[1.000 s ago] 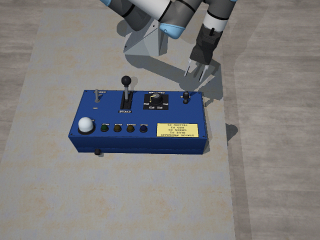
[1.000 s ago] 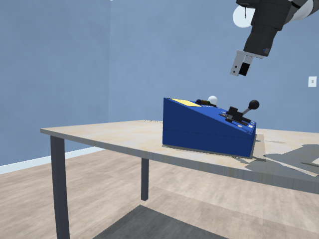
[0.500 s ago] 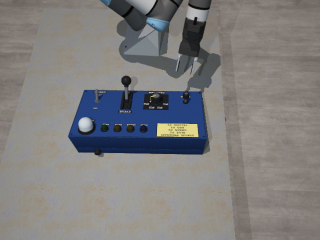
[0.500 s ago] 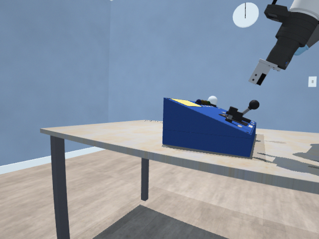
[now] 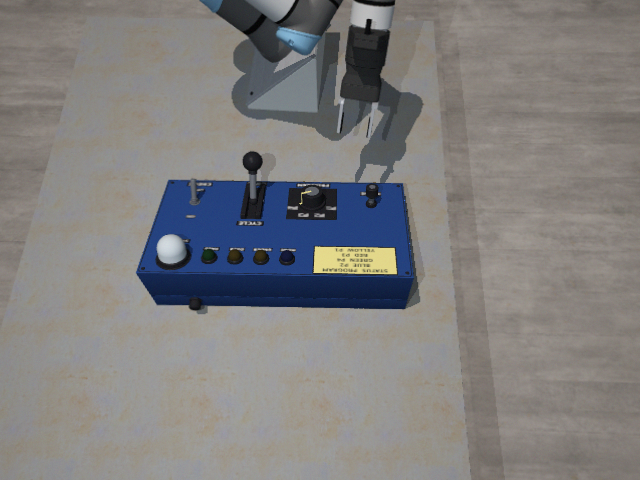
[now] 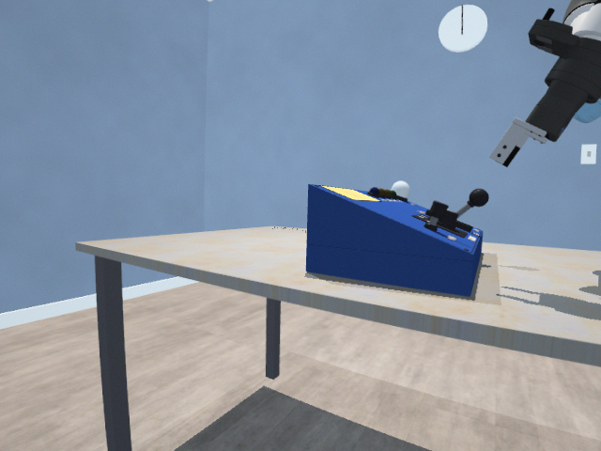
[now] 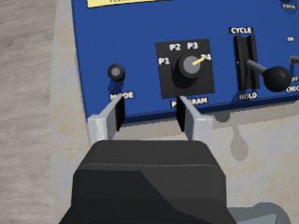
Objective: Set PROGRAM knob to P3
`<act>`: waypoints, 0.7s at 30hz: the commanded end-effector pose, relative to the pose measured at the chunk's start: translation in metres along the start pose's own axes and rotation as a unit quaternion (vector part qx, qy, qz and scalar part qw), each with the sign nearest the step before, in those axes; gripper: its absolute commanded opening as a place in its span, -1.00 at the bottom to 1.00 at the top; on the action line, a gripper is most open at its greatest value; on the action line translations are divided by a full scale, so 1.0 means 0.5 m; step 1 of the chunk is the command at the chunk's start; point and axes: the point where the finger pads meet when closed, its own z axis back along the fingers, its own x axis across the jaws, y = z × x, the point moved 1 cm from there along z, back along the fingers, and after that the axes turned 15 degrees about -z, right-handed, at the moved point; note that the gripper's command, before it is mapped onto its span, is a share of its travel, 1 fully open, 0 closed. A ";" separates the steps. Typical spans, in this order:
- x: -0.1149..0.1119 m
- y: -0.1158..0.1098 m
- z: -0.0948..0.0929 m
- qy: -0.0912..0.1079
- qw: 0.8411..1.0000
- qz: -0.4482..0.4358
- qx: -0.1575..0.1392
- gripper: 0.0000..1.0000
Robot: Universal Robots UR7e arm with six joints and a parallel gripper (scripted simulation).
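The blue console (image 5: 217,227) (image 6: 368,242) (image 7: 134,32) stands on the table. Its black PROGRAM knob (image 5: 311,196) (image 7: 189,69) sits in a black square marked P1 to P4. In the wrist view the knob's yellow pointer aims at P4, just right of P3. My gripper (image 5: 355,131) (image 6: 504,155) (image 7: 150,106) is open and empty. It hangs in the air well above the table, off the console's low edge, tilted toward the panel. Its fingers are clear of the knob and frame the space between the knob and the MODE toggle (image 5: 371,192) (image 7: 116,73).
The CYCLE lever with a black ball (image 5: 252,161) (image 6: 478,196) (image 7: 277,77) stands beside the knob. A small metal toggle (image 5: 192,191), a white dome button (image 5: 171,249), a row of lamps (image 5: 235,255) and a yellow legend label (image 5: 354,259) are on the panel. The arm's base mount (image 5: 289,87) stands behind.
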 end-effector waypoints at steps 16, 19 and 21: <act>0.013 -0.003 0.004 0.006 1.000 0.002 0.005 1.00; 0.013 -0.003 0.004 0.006 1.000 0.002 0.005 1.00; 0.013 -0.003 0.004 0.006 1.000 0.002 0.005 1.00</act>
